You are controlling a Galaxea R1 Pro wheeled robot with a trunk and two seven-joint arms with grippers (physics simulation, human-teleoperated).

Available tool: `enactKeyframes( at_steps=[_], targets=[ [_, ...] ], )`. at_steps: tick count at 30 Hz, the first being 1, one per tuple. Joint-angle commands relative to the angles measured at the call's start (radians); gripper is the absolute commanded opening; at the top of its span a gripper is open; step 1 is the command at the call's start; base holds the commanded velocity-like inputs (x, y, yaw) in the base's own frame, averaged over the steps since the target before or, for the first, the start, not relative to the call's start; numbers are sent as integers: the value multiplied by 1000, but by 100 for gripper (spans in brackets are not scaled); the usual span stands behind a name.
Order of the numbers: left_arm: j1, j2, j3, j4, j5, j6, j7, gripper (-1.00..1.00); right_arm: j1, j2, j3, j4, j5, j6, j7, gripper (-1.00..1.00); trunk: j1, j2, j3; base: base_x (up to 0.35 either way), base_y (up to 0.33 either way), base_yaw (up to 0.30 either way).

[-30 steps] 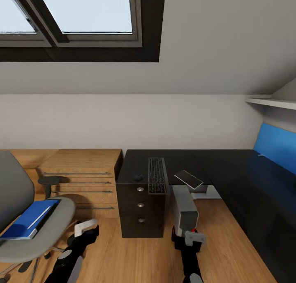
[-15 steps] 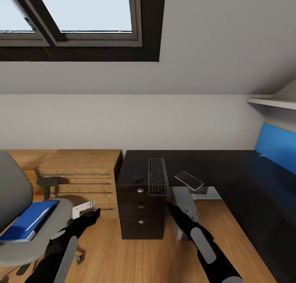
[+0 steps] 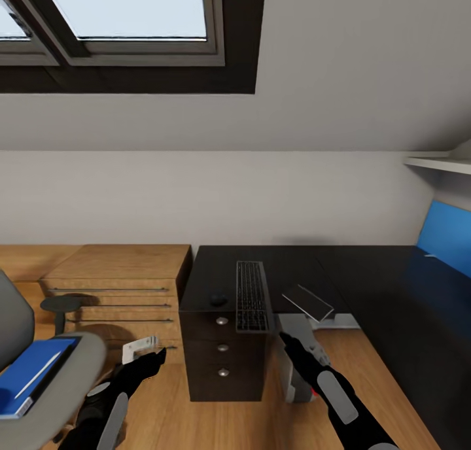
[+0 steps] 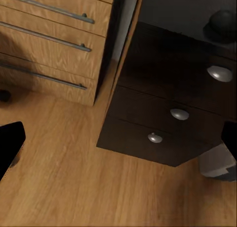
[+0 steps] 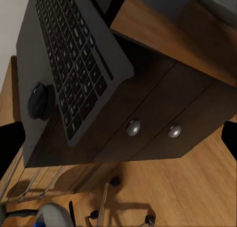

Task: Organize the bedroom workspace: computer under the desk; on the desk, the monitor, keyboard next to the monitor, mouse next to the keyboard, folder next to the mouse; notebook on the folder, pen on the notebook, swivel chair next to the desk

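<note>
The black desk carries the keyboard over its drawer unit, with the mouse just to its left. A dark grey notebook lies tilted at the desk's front edge, above the grey computer on the floor. At the far left, the swivel chair holds the blue folder with a pale pen on it. My left gripper hangs open before the drawers. My right gripper is open near the keyboard and mouse.
A light wooden drawer cabinet stands left of the desk. A blue panel leans at the right end of the desk under a wall shelf. Wooden floor lies between me and the drawers. A skylight is overhead.
The camera has shifted, so the chair sits further left in the picture. Both arms have risen and reached forward, the right one from the computer's front up toward the desk edge.
</note>
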State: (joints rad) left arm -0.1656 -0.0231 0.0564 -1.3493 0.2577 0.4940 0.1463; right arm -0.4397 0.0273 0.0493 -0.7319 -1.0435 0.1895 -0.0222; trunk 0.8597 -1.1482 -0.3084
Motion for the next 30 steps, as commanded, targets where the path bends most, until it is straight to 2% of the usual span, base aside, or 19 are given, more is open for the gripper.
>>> enactKeyframes(
  at_steps=[1,5,7,10,13,16,18,22,30],
  targets=[
    [0,0,2,-9,11,6,7,100,0,0,1,-1,-7,-1,-2,100,0,-1,-1,168,0,0],
    [0,0,23,-63,13,13,7,100,0,1,4,-2,-7,-13,-1,100,0,-1,-1,73,0,0],
    [3,-1,34,-113,15,17,7,100,0,2,6,-4,-8,-16,11,100,8,-15,-8,18,0,0],
    [9,-1,46,-128,15,19,7,100,0,1,7,-7,-6,-17,36,100,20,-36,-17,9,0,0],
    [14,-2,66,-136,15,20,7,100,0,-1,7,-6,-5,-18,82,100,31,-57,-26,5,0,0],
    [18,-4,85,-142,16,21,7,100,1,-4,7,-1,0,-19,193,100,43,-78,-36,1,0,0],
    [19,-4,87,-142,16,21,7,100,1,-4,7,0,1,-19,215,100,50,-92,-42,0,0,0],
    [20,-4,91,-143,15,21,7,100,1,-5,7,1,2,-19,241,100,66,-120,-55,0,0,0],
    [22,-4,94,-145,15,21,7,100,2,-6,7,1,4,-18,250,100,96,-176,-80,0,0,0]
  ],
)
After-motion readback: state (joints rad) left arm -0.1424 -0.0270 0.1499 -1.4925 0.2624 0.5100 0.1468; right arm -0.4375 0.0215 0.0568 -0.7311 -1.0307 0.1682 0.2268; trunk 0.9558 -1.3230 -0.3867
